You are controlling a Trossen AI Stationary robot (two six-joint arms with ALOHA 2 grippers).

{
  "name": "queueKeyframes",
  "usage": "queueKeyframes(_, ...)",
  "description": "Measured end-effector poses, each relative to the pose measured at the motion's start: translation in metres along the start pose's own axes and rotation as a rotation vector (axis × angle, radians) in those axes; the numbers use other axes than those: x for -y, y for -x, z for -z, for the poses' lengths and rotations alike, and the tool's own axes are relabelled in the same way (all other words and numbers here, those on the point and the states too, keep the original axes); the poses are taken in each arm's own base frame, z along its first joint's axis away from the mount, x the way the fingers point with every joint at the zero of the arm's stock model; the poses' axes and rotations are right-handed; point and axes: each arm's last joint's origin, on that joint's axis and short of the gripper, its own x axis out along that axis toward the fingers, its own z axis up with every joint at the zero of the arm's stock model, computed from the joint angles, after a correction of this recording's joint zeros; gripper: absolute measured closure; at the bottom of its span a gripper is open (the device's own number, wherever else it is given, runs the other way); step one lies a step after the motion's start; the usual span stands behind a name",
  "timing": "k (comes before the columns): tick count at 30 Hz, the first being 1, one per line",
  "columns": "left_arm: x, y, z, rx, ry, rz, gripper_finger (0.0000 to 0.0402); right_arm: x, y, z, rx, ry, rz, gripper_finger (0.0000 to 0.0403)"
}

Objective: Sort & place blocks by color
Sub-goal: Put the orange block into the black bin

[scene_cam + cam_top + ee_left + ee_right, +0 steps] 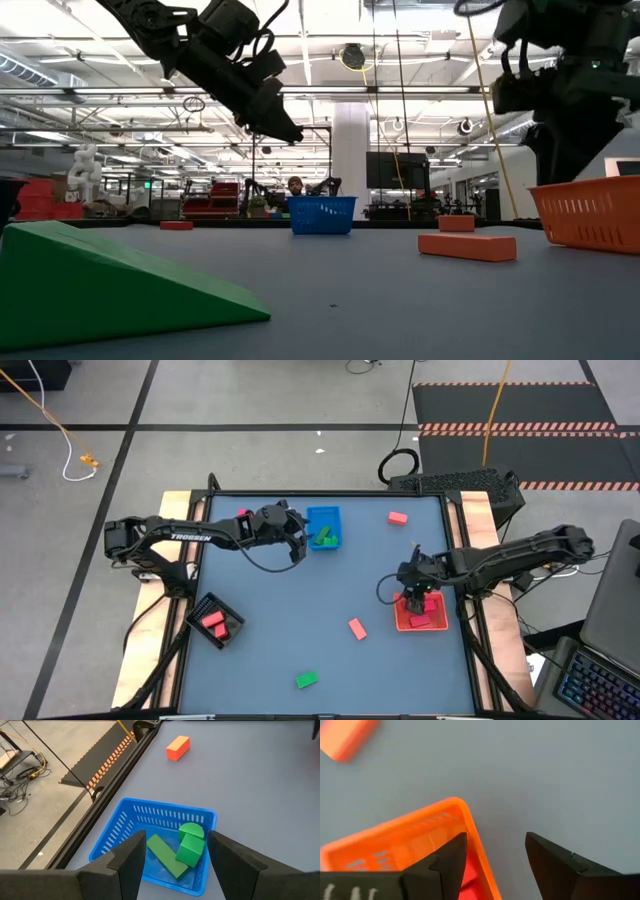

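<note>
Reaching in from the left edge, the left arm stretches right across the tabletop, its gripper spread wide and empty just left of the blue tray holding green blocks. Loose blocks lie lower centre and upper right. At right, the right arm bends leftward, gripper parted and empty over the red tray.
</note>
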Motion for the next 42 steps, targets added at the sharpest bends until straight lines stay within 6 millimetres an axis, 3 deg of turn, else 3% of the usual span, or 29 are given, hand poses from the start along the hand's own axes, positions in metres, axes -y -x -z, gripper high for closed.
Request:
queueKeyframes(10, 0.000, 0.000, 0.000, 0.000, -0.001, 0.000, 0.0188, -0.002, 0.029, -0.008, 0.278, -0.050, -0.133, 0.0206)
queueKeyframes(15, 0.000, 0.000, -0.001, 0.011, 0.000, 0.000, 0.0188, -0.007, 0.048, -0.030, 0.584, -0.079, -0.242, 0.0206)
queueKeyframes(19, 0.002, 0.000, -0.001, 0.012, -0.003, 0.006, 0.0188, -0.009, 0.060, -0.050, 0.811, -0.005, -0.278, 0.0206)
queueKeyframes(26, 0.007, 0.009, -0.013, 0.100, 0.018, 0.089, 0.0188, 0.014, 0.061, -0.073, 0.971, -0.003, -0.123, 0.0204)
queueKeyframes(31, 0.010, 0.028, -0.028, 0.205, 0.017, 0.175, 0.0188, 0.044, 0.065, -0.089, 1.089, -0.005, 0.132, 0.0190)
queueKeyframes(35, 0.009, 0.041, -0.034, 0.236, -0.003, 0.174, 0.0188, 0.074, 0.057, -0.094, 0.992, -0.025, 0.344, 0.0186)
queueKeyframes(42, 0.004, 0.044, -0.035, 0.239, -0.024, 0.160, 0.0188, 0.129, 0.046, -0.107, 0.538, -0.116, 0.523, 0.0185)
